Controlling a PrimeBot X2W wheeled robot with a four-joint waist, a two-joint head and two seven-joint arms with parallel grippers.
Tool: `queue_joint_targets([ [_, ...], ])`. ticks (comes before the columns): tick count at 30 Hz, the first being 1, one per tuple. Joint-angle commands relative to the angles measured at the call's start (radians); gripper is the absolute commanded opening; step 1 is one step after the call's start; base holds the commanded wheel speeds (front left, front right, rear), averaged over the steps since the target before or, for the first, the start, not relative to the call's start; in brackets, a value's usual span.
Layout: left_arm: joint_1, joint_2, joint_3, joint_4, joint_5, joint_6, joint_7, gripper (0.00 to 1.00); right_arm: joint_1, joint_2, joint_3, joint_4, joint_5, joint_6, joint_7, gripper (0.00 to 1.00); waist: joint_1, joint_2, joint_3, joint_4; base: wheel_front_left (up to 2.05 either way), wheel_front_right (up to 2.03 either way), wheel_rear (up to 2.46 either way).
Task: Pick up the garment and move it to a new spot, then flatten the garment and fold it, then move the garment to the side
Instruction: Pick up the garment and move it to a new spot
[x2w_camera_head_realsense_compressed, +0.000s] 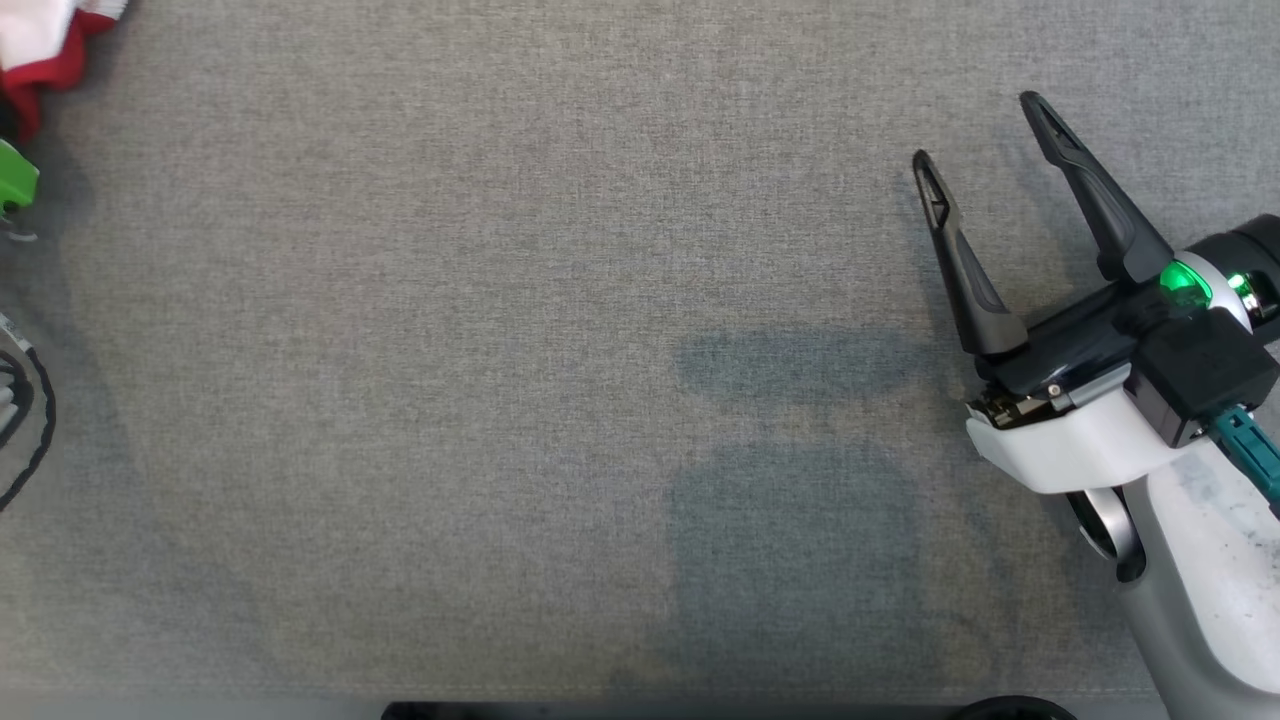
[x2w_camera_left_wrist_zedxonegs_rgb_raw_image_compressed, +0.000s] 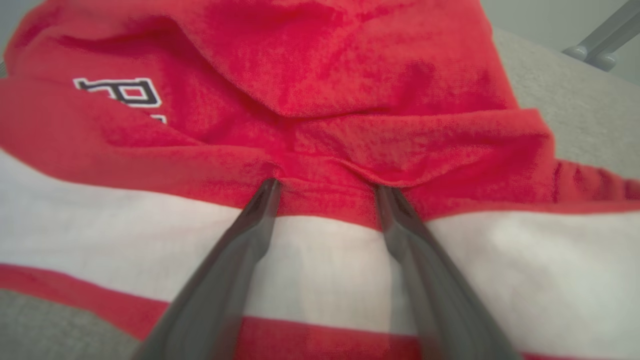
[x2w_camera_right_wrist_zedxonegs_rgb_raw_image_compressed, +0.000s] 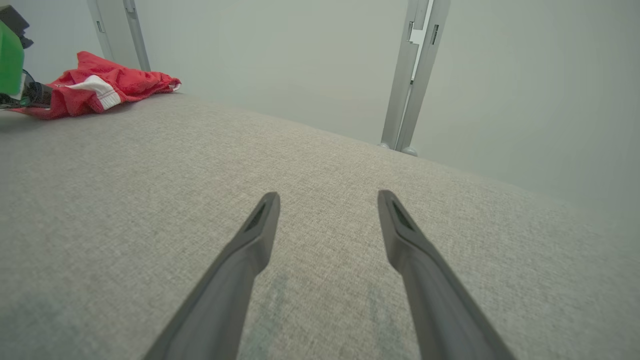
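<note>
**Table** (x2w_camera_head_realsense_compressed: 500, 300): grey woven cloth surface that spans the head view. Two faint darker shadows (x2w_camera_head_realsense_compressed: 790, 500) lie on it, right of centre.

**Garment** (x2w_camera_head_realsense_compressed: 40, 40): red with white bands, crumpled in a heap at the far left corner of the table and cut by the frame edge.
- Right wrist view: it lies at the upper left (x2w_camera_right_wrist_zedxonegs_rgb_raw_image_compressed: 100, 85), near the table's back edge and well apart from the right arm.
- Left wrist view, close up: red folds above, a broad white band below, then a thin red stripe. Grey table shows at the lower left corner.

**Right gripper** (x2w_camera_head_realsense_compressed: 975, 129): at the right side of the table, over bare cloth, pointing up and slightly left in the head view.
- The jaws are spread wide, with nothing between them and nothing held.
- The right wrist view agrees: both fingers (x2w_camera_right_wrist_zedxonegs_rgb_raw_image_compressed: 250, 250) are over plain grey fabric.
- Contact with the table: cannot tell.
- The white and grey forearm (x2w_camera_head_realsense_compressed: 1200, 600) is behind it, with a green light (x2w_camera_head_realsense_compressed: 1185, 285) lit at the wrist.

**Left gripper** (x2w_camera_left_wrist_zedxonegs_rgb_raw_image_compressed: 327, 186): over the garment, jaws spread wide.
- Both fingertips (x2w_camera_left_wrist_zedxonegs_rgb_raw_image_compressed: 270, 192) meet the lower edge of a red fold where it overlaps the white band. The tips look tucked just under that fold.
- The picture is blurred there, so I cannot tell whether they press into the cloth.
- The white band runs between the fingers, and no cloth is pinched between them.

**Posts** (x2w_camera_right_wrist_zedxonegs_rgb_raw_image_compressed: 415, 75): grey metal uprights beyond the table's back edge, against a pale wall (x2w_camera_right_wrist_zedxonegs_rgb_raw_image_compressed: 525, 75).

**Cable** (x2w_camera_head_realsense_compressed: 35, 420): a black loop at the left edge of the head view, below a green part (x2w_camera_head_realsense_compressed: 15, 185) of the left arm.

**Lettering** (x2w_camera_left_wrist_zedxonegs_rgb_raw_image_compressed: 125, 92): a black letter outlined in white on the red, at the upper left, partly hidden by a fold.
</note>
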Motion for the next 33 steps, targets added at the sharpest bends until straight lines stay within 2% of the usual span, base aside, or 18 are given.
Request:
queue_joint_targets([
  [1, 0.021, -0.03, -0.026, 0.032, -0.01, 0.0, 0.046, 1.0, 0.014, 0.004, -0.008, -0.009, -0.006, -0.002, -0.003, 1.0, 0.0, -0.0001, 0.03, -0.031, 0.0, 0.0, 0.0],
  [2, 0.024, -0.034, -0.036, 0.04, -0.016, 0.0, 0.059, 0.42, 0.021, 0.005, -0.015, -0.012, -0.007, -0.002, -0.003, 1.0, 0.0, -0.0001, 0.029, -0.03, 0.0, 0.0, 0.0],
  [3, 0.03, -0.042, -0.053, 0.037, -0.025, 0.0, 0.079, 0.0, 0.027, 0.006, -0.023, -0.012, -0.008, -0.002, -0.003, 1.0, 0.0, -0.0001, 0.027, -0.027, 0.0, 0.0, 0.0],
  [8, 0.05, -0.045, -0.108, -0.03, -0.075, -0.006, 0.109, 0.0, 0.052, 0.025, -0.047, 0.003, -0.002, -0.002, -0.003, 1.0, 0.0, -0.0001, -0.018, -0.006, 0.0, 0.0, 0.0],
  [12, 0.058, 0.01, -0.145, -0.106, -0.105, -0.005, 0.087, 0.0, 0.065, 0.052, -0.041, 0.025, 0.009, -0.002, -0.003, 1.0, 0.0, -0.0001, -0.09, -0.001, 0.0, 0.0, 0.0],
  [15, 0.071, 0.053, -0.181, -0.147, -0.083, -0.001, 0.06, 0.0, 0.08, 0.078, -0.037, 0.046, 0.015, -0.002, -0.003, 1.0, 0.0, -0.0001, -0.153, -0.004, 0.0, 0.0, 0.0],
  [23, 0.203, 0.017, -0.296, -0.359, -0.067, 0.001, 0.086, 0.0, 0.194, 0.137, -0.064, 0.096, 0.03, -0.002, -0.003, 1.0, 0.0, -0.0001, -0.339, -0.004, 0.0, 0.0, 0.0],
  [26, 0.269, -0.009, -0.327, -0.466, -0.068, 0.023, 0.102, 0.0, 0.241, 0.158, -0.071, 0.111, 0.035, -0.002, -0.003, 1.0, 0.0, -0.0001, -0.404, -0.015, 0.0, 0.0, 0.0],
  [33, 0.445, -0.056, -0.411, -0.76, -0.067, 0.109, 0.152, 0.0, 0.324, 0.188, -0.08, 0.125, 0.04, -0.002, -0.003, 1.0, 0.0, -0.0001, -0.51, -0.07, 0.0, 0.0, 0.0],
])
